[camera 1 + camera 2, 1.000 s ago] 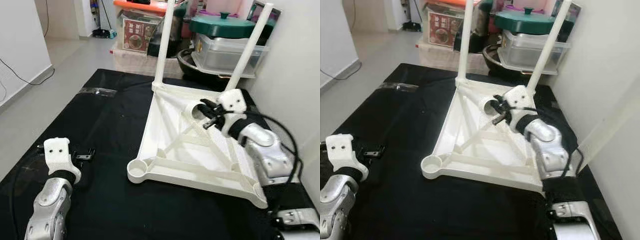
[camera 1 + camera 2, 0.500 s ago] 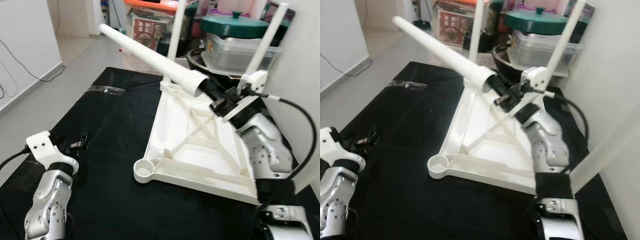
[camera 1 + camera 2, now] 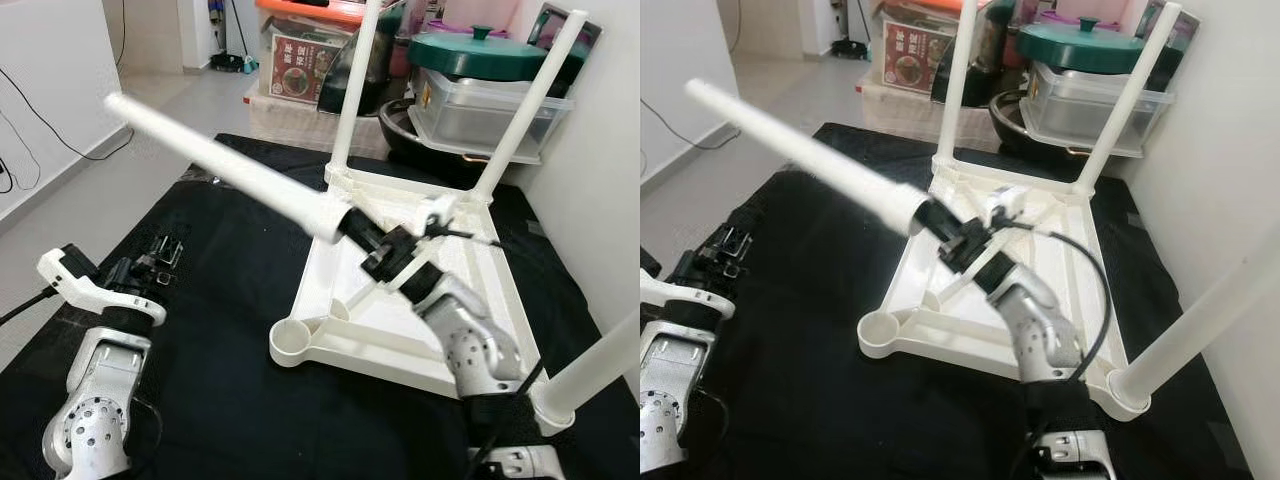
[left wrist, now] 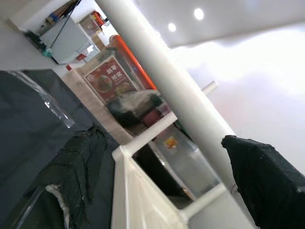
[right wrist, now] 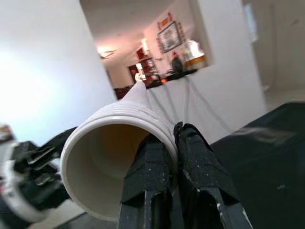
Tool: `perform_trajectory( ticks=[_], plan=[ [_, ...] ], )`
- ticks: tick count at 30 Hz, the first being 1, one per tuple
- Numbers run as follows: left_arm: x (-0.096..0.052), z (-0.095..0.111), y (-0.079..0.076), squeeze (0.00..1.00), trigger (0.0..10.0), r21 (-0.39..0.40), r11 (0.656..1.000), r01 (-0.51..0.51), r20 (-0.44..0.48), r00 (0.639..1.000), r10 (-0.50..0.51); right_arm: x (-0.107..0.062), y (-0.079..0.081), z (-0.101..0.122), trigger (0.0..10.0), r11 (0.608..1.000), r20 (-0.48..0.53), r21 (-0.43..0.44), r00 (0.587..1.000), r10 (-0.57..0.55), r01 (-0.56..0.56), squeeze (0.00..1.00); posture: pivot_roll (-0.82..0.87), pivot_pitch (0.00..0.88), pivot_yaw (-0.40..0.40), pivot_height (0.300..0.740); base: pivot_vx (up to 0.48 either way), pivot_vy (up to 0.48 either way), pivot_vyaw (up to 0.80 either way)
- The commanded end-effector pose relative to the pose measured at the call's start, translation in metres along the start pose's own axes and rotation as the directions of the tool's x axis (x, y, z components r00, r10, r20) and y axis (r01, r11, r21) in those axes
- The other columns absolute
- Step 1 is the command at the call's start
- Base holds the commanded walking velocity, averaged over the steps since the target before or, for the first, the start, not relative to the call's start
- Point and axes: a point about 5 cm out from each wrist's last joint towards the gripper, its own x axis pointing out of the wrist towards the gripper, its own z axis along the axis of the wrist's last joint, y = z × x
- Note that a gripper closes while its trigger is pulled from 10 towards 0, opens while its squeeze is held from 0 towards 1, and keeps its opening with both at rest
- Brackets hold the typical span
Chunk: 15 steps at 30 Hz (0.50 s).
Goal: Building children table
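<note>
The left gripper is held raised at the left side of the black cloth-covered surface; whether its jaws are spread or pressed together cannot be told. A long white plastic table leg slants up and leftward over the cloth. Its open threaded end is pinched between the jaws of the right gripper, one finger inside the tube's rim and the other outside. Beneath lies the upturned white plastic children's tabletop, with three white legs already standing in its corner sockets. The near-left corner socket is unfilled
</note>
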Motion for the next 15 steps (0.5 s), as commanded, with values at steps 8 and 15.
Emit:
perform_trajectory(
  ticks=[8,15],
  plan=[
    [0.003,0.013,0.009,0.0,10.0,-0.119,0.993,-0.02,0.043,0.999,0.025,-0.027,0.025,-0.016,0.0,0.957,-0.092,0.142,0.96,0.265,-0.251,0.0,0.13,0.0,-0.119,0.74,0.0,0.0,0.0],
    [0.004,0.022,0.005,0.0,10.0,-0.127,0.992,0.012,0.068,0.998,-0.004,-0.034,0.019,-0.022,0.0,0.963,-0.142,0.139,0.958,0.25,-0.231,0.0,0.14,0.0,-0.129,0.74,0.0,0.0,0.0]
  ],
)
